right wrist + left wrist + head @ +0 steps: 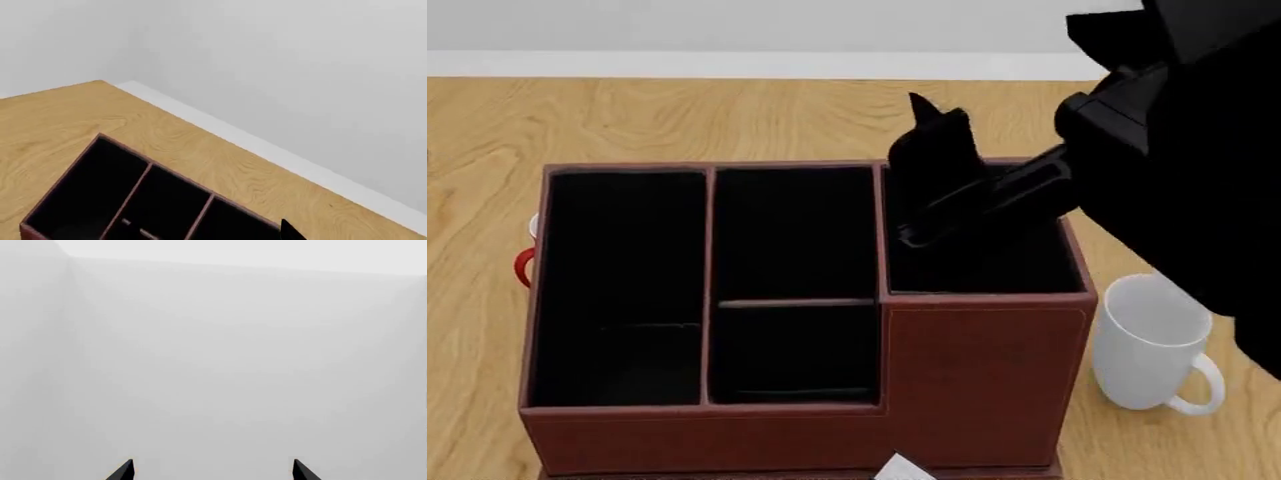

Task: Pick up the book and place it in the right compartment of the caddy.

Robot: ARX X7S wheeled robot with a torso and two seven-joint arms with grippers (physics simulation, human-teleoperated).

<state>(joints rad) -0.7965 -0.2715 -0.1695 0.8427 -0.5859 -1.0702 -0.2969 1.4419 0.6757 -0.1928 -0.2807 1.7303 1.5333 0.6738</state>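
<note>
The reddish-brown caddy point(988, 360) stands on the wooden table, and its far corner shows in the right wrist view point(100, 137). My right gripper point(941, 175) hangs over the taller right compartment point(1054, 265), black against its black lining. A black blocky shape sits at the gripper, and I cannot tell the book apart from the fingers. In the right wrist view only one fingertip point(291, 231) shows, over the caddy's rim. My left gripper point(212, 471) is open and empty, facing a bare grey wall.
A white mug point(1154, 345) stands right of the caddy. A mug with a red handle point(523, 262) peeks out at the caddy's left side. A small white-grey corner point(898, 468) shows at the caddy's front. The wall skirting point(267, 150) runs behind the table.
</note>
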